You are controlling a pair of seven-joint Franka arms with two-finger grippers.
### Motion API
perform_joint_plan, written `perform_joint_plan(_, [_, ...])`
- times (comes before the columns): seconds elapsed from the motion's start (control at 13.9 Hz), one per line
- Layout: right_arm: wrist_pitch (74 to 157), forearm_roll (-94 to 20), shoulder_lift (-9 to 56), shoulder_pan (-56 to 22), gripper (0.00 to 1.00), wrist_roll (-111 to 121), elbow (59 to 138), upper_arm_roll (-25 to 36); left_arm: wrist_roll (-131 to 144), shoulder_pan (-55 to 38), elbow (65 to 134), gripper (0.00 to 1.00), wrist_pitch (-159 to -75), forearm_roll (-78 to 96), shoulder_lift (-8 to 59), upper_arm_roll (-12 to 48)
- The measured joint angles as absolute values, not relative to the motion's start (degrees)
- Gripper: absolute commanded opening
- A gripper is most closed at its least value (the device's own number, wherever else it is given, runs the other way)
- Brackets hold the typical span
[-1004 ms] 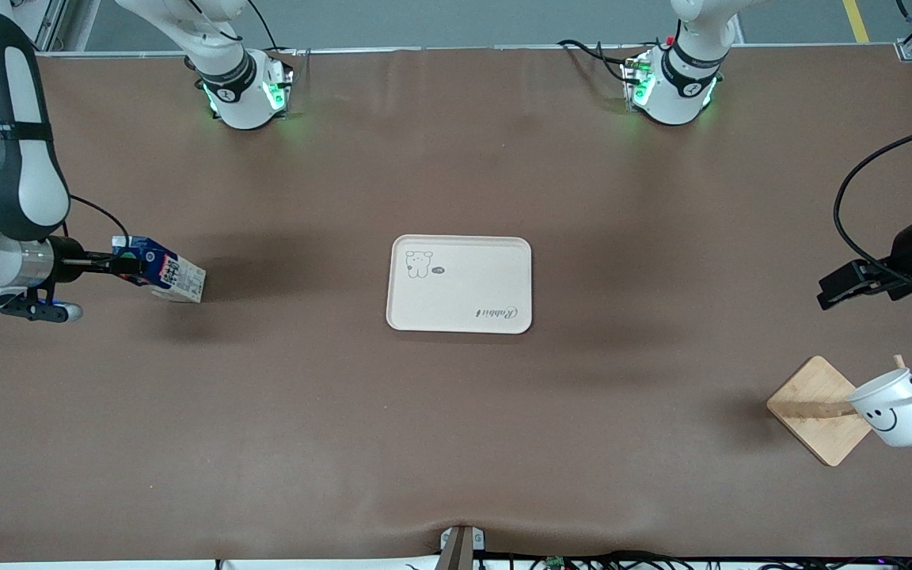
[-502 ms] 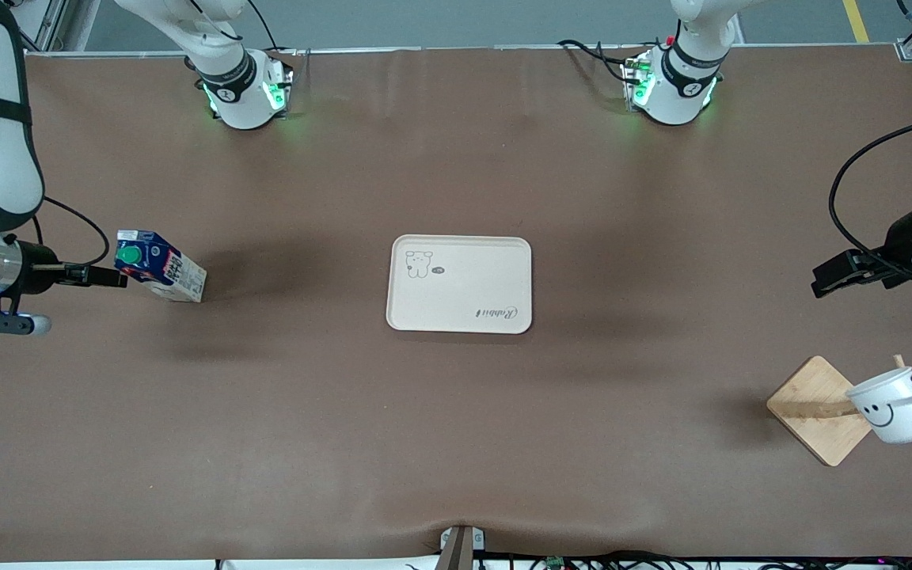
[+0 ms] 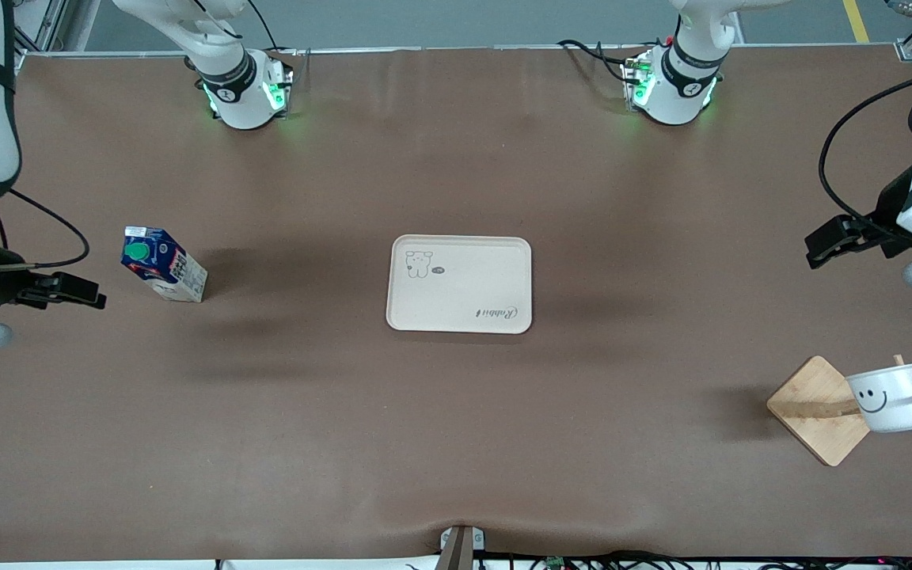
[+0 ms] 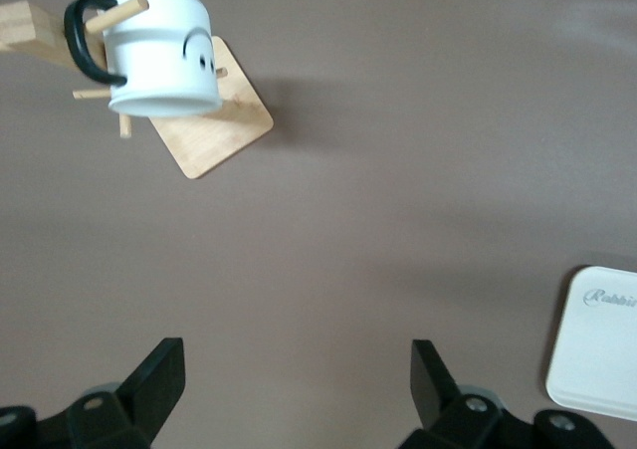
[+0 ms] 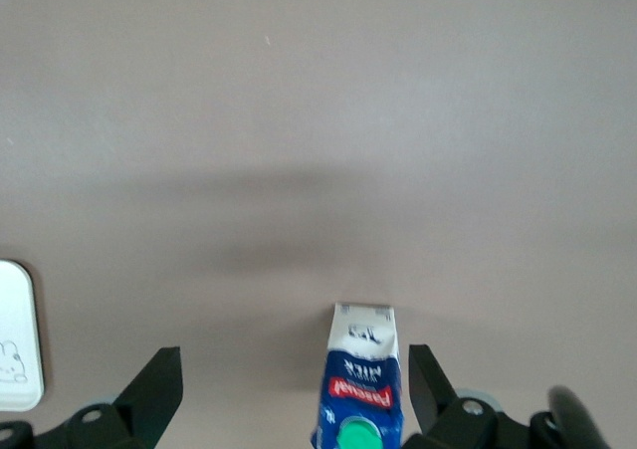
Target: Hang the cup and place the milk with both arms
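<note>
Cup hung, milk standing on the brown cloth counter (image 3: 456, 443).
Glossy white cup (image 3: 890, 398) hangs by its loop on a wooden peg rack (image 3: 818, 409); boxy milk (image 3: 163, 264) stands beside the bare cream tray (image 3: 460, 283); left gripper (image 3: 820, 247) and right gripper (image 3: 84, 291) gape, holding nothing.

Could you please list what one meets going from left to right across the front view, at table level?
Right arm's black open gripper → dark blue gable-top milk carton with green cap → cream rectangular tray → square bamboo cup stand → white smiley-face mug hanging on its peg.
</note>
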State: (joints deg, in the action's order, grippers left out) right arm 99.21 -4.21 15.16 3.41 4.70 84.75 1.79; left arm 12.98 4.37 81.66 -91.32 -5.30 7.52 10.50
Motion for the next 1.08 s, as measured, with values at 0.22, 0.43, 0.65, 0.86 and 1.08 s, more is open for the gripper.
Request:
perform_joint_plan(0.22, [94.05, -4.20, 15.20, 2.08, 1.00, 4.69, 78.61, 1.74, 12.84, 4.06, 81.91, 1.00, -89.55, -4.72, 6.45, 10.00])
perform_joint_plan(0.43, [88.58, -4.20, 13.67, 1.80, 1.00, 4.69, 75.47, 1.83, 12.71, 0.65, 83.88, 1.00, -88.70, -4.66, 4.78, 7.25])
perform_joint_plan(0.65, [78.50, -4.21, 8.65, 1.77, 1.00, 4.70, 75.14, 1.92, 12.65, -0.95, 86.29, 1.00, -88.97, -3.71, 2.77, 6.15])
perform_joint_plan(0.86, [76.78, -4.20, 1.18, 0.41, 1.00, 4.69, 80.64, 1.74, 11.69, -0.95, 90.26, 1.00, -91.98, -2.58, -0.04, 5.01])
perform_joint_plan(1.08, [79.61, -4.07, -5.70, 0.17, 1.00, 4.70, 89.86, 1.89, 10.69, -0.84, 92.25, 1.00, -92.84, -2.51, -1.65, 4.24])
